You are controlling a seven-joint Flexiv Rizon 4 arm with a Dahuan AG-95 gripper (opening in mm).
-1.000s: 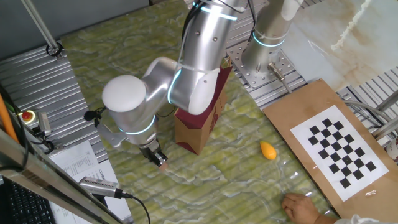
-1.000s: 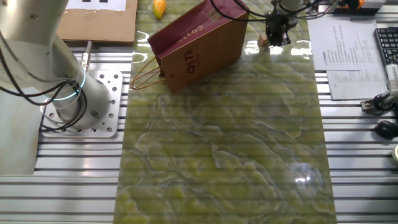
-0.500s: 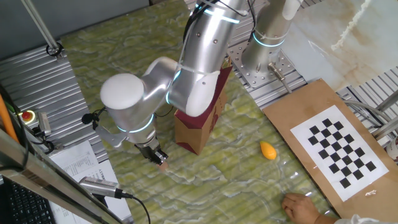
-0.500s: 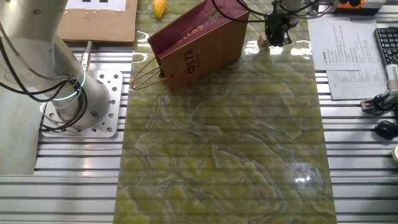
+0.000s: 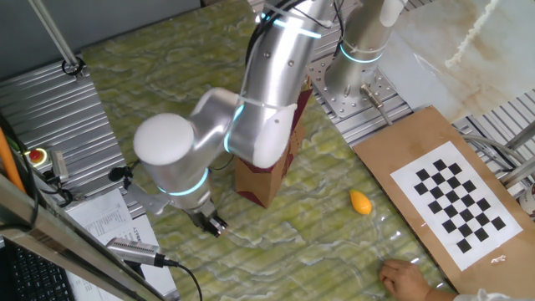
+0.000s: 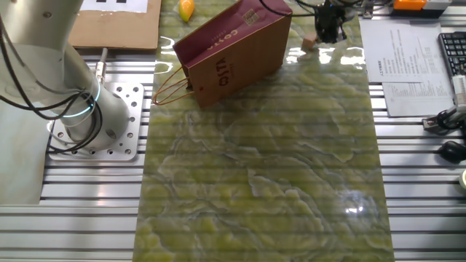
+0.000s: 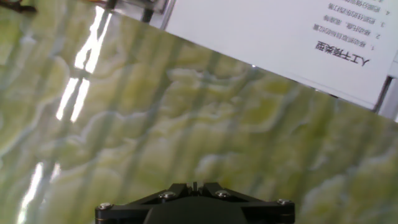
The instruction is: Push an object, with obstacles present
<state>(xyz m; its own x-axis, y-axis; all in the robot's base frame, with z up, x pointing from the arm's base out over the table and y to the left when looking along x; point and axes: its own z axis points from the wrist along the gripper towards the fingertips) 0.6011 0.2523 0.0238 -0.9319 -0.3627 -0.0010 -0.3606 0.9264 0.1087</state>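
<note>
Gripper point(image 6: 329, 29) low over the green table point(image 6: 277, 182), jaws closed; pinkish lump point(image 6: 309, 42) at its 8 o'clock, paper bag point(image 6: 233, 52) farther toward 9 o'clock.

The bag point(image 6: 233, 51) stands tilted across the desk's point(image 6: 262, 182) far half, its handles point(image 6: 169, 91) jutting toward the arm's base; the lump point(image 6: 309, 42) lies just beside its far corner, seemingly apart; the desk's near half lies open; a printed sheet point(image 7: 280, 37) borders one edge.
</note>
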